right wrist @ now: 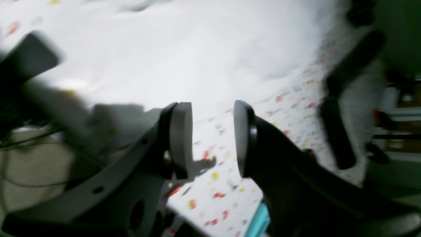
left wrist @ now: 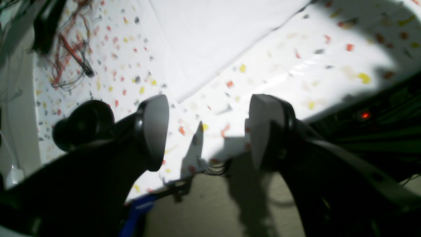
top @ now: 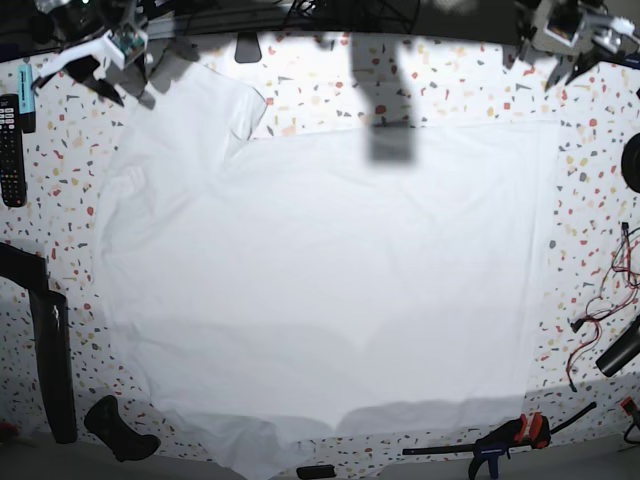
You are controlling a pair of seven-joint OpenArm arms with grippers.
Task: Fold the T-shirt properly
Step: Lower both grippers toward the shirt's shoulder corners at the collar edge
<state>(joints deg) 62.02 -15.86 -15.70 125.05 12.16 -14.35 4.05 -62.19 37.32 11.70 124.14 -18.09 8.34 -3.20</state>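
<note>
White tabletop [top: 330, 85] with confetti-style speckles, and the T-shirt [top: 320, 290] is spread pretty much flat across most of it in the base view, one sleeve [top: 215, 105] up near the top left. Remote [top: 10, 150] sits off the shirt on the far left edge, a clamp [top: 500, 440] at the bottom right, red wires [top: 600, 310] on the right side. Both arms are moving in the top corners, clear of the fabric.

Left wrist view: the left gripper [left wrist: 205, 131] is hanging over the table edge with its jaws wide apart, nothing between them. Shirt corner [left wrist: 204, 42] lies further in, not touching.

Right wrist view is blurry, but the right gripper [right wrist: 213, 138] has its jaws parted with a clear gap, holding nothing. The shirt [right wrist: 184, 56] fills the table beyond the pads.
</note>
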